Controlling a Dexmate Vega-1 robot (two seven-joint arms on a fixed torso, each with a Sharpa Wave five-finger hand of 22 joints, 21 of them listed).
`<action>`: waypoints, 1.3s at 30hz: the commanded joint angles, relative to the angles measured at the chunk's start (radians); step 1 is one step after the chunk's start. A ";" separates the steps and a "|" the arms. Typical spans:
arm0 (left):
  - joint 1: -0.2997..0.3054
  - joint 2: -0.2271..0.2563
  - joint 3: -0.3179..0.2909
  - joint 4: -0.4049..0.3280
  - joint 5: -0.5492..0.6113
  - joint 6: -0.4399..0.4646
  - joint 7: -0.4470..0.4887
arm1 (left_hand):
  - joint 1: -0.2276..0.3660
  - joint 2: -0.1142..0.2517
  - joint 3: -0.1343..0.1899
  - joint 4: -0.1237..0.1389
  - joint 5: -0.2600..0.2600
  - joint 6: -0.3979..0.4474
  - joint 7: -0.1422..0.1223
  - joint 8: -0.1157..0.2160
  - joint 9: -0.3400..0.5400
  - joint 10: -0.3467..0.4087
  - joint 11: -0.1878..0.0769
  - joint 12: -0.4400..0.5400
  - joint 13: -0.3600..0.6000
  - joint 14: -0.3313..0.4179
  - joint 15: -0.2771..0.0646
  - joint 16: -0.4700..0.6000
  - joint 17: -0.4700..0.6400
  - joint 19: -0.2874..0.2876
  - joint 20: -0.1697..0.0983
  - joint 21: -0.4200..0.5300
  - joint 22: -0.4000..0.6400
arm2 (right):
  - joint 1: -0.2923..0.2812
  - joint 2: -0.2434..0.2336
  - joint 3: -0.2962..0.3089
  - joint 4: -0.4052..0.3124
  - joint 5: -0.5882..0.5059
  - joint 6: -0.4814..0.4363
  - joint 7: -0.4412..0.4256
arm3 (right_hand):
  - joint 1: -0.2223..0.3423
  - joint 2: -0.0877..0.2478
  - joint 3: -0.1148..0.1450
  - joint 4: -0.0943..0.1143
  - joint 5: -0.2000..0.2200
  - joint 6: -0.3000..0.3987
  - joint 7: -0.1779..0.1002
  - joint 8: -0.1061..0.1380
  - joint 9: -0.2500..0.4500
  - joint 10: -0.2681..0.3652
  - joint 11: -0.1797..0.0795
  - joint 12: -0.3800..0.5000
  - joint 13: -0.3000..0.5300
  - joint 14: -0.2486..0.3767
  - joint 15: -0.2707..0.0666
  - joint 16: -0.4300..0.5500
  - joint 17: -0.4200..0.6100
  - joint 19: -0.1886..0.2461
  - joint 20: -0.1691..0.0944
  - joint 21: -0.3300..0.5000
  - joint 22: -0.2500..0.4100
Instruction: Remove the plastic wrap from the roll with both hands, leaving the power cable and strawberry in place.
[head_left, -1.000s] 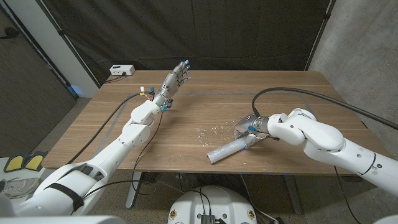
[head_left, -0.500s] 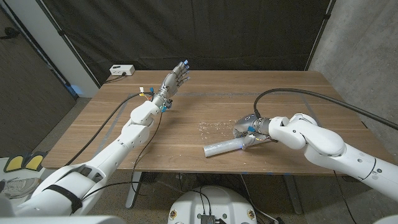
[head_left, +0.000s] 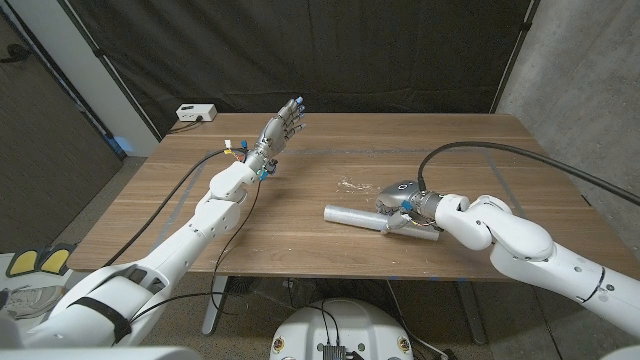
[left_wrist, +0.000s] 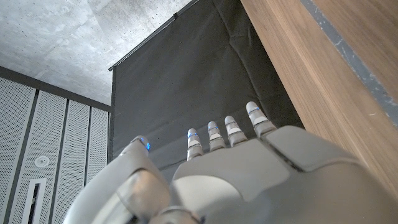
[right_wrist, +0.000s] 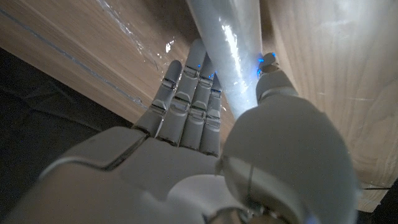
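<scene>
A pale roll of plastic wrap (head_left: 355, 217) lies on the wooden table (head_left: 300, 220), right of the middle, pointing left. My right hand (head_left: 405, 205) grips it near its middle; in the right wrist view the roll (right_wrist: 227, 43) runs between the fingers (right_wrist: 186, 99) and the thumb. A loose, crinkled piece of clear wrap (head_left: 352, 185) lies on the table just beyond the roll, also seen as film (right_wrist: 134, 37). My left hand (head_left: 280, 130) is raised above the table's far left part, fingers apart and holding nothing; its palm (left_wrist: 249, 168) shows in the left wrist view.
A white box (head_left: 195, 113) sits on the table's back left corner. A thick black cable (head_left: 470, 147) arcs over the table to my right arm. A dark curtain (head_left: 330, 50) hangs behind the table.
My right hand has swung the roll: its free end moved from near the front edge up toward the left. The loose wrap now lies farther back. The left hand has stayed still.
</scene>
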 joint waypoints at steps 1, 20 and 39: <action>-0.010 0.019 0.008 -0.020 0.018 0.027 0.008 | 0.000 -0.001 0.000 -0.003 0.004 0.002 -0.009 0.000 0.004 0.006 -0.007 -0.002 0.003 0.007 0.002 0.001 0.004 0.008 0.006 -0.004 0.002 | -0.029 0.039 0.031 0.033 0.043 -0.052 -0.241 | 0.102 0.134 0.003 0.000 0.017 0.139 -0.134 0.028 0.036 0.151 -0.122 0.032 0.095 0.050 -0.133 0.025 0.027 0.001 -0.055 0.028 0.012; 0.003 0.044 -0.003 -0.069 0.007 0.043 0.010 | 0.033 -0.010 0.006 -0.028 0.005 -0.006 -0.013 -0.001 0.004 0.009 -0.014 -0.001 0.003 0.009 -0.006 -0.001 0.001 0.009 0.005 -0.008 0.000 | -0.019 0.115 0.097 0.117 0.305 -0.030 -0.450 | 0.116 0.132 -0.005 -0.002 0.029 0.147 -0.096 0.071 0.081 0.185 -0.116 0.085 0.160 0.076 -0.129 0.052 0.081 0.012 -0.035 0.111 0.039; -0.016 0.030 -0.007 -0.045 -0.047 0.035 -0.085 | 0.116 -0.022 0.028 -0.088 0.003 0.006 -0.002 0.008 0.005 0.042 -0.033 0.008 0.004 0.042 -0.030 0.005 -0.001 0.022 0.000 -0.011 0.000 | -0.013 0.173 0.177 0.227 0.697 0.171 -0.557 | 0.128 0.103 0.004 -0.018 0.027 0.171 -0.066 0.100 0.103 0.215 -0.105 0.116 0.199 0.117 -0.120 0.058 0.092 0.054 -0.023 0.189 0.053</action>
